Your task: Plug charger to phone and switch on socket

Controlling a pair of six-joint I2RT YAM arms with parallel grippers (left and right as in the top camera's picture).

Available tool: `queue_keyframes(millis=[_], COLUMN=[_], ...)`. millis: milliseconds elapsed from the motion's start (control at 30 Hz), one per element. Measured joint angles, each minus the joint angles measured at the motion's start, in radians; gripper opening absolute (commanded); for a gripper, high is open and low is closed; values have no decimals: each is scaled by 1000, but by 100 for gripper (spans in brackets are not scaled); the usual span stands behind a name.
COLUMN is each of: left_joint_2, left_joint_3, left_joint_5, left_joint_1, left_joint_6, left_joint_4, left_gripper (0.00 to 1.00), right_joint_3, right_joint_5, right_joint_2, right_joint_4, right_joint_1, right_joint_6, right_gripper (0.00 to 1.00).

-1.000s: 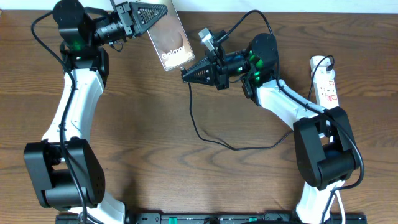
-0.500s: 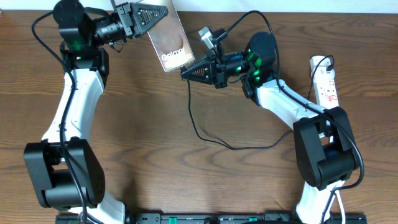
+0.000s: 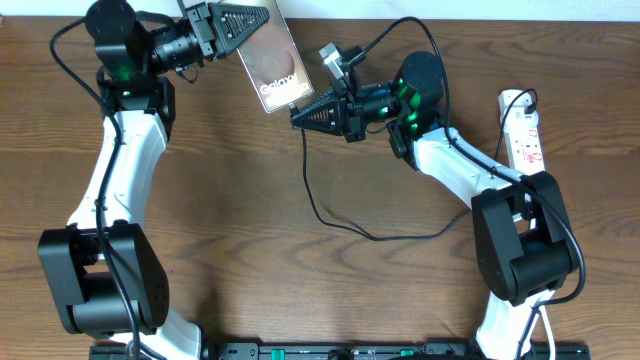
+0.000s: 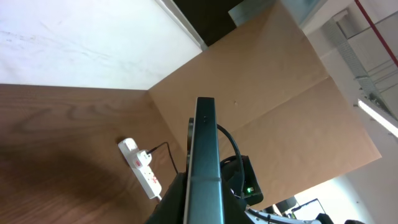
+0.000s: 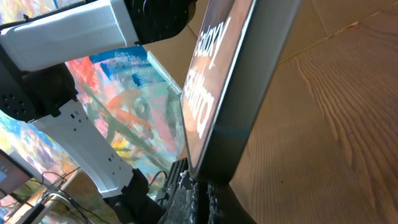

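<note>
**Wood table, tan board, white wall**

A dark-grained wooden table point(image 3: 220, 230) fills the overhead view. In the left wrist view, a white wall point(image 4: 74, 37) meets a tan board panel point(image 4: 280, 81), and a ceiling strip light point(image 4: 376, 115) shows at the right edge. The right wrist view catches a colourful painted surface point(image 5: 124, 106), possibly a poster.

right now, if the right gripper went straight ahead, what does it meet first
Likely the lettered end of the phone, held by the left gripper, just ahead of the right gripper holding the charger; gap unclear.
</note>
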Motion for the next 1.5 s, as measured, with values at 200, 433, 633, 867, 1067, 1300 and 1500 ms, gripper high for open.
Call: queue_keyframes(millis=[200,433,633,867,1067,1300,1500], left_joint_2=[0,0,0,0,0,0,0], left_joint_3=[0,0,0,0,0,0,0], left_joint_5=[0,-1,-1,-1,0,3,3], left_joint_1=[0,-8,-10,-10,-10,-10,-10], left_joint_6=[3,13,19,40,53,56,56], left_joint_4=[-1,0,0,0,0,-3,-3], left_gripper=[8,7,7,7,8,7,7], right_joint_3=[0,0,0,0,0,0,0], right_joint_5=[0,0,-1,-3,-3,-4,-4], right_joint_2=[0,0,0,0,0,0,0], right_joint_4=[6,6,6,6,7,6,6], right_joint_1=[0,0,0,0,0,0,0], right_joint_6=[0,0,0,0,0,0,0], right_gripper=[1,1,1,1,1,1,1])
